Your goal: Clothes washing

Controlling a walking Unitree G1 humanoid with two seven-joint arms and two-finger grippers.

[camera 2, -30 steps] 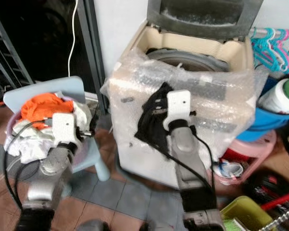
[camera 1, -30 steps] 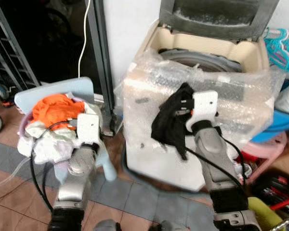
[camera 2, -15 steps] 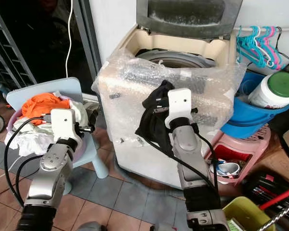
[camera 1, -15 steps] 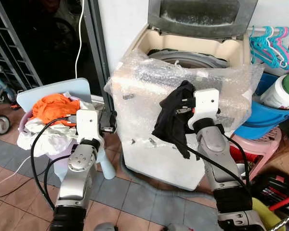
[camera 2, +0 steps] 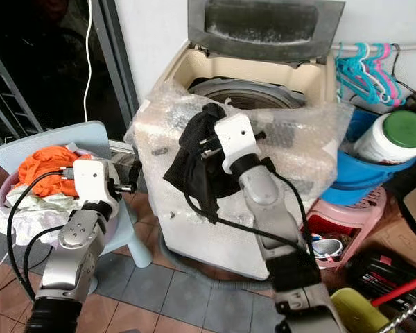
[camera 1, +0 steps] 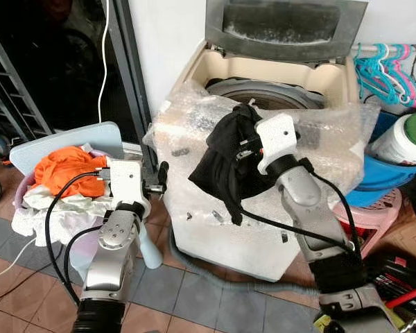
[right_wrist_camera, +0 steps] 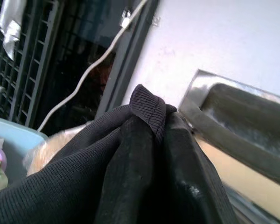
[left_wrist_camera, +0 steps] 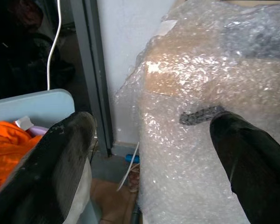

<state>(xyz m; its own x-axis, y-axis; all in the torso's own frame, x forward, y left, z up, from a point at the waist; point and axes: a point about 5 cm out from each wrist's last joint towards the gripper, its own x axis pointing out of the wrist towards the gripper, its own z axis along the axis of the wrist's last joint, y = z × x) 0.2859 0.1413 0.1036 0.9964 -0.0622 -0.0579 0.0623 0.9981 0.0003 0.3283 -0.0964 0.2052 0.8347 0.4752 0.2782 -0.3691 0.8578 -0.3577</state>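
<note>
left eye – washer: top-loader, lid up, drum exposed, front and top edge wrapped in bubble wrap.
left eye – right hand: raised at the washer's front top edge, clamped on a black garment; the cloth hangs down over the wrap, not yet inside the drum.
left eye – left hand: held low between the chair and the washer's left corner, carrying nothing.
left eye – basket: on a pale blue chair left of the washer, heaped with laundry, orange cloth on top, white pieces under it.
left eye – right of washer: blue tub holding a white jar with green lid, pink stool beneath, teal and pink hangers on the wall.
right eye – same layout: garment bunched just in front of the drum opening, right arm reaching up from below; white cable hangs by the dark doorway.
left wrist – fingers: spread wide apart, nothing between them; bubble wrap dead ahead, chair back and orange cloth off to one side, grey door frame behind.
right wrist – fingers: closed tight with black ribbed cloth pinched between them, a folded hem sticking out at the tips; washer lid and cream rim beyond, dark grille and white cable further back.
</note>
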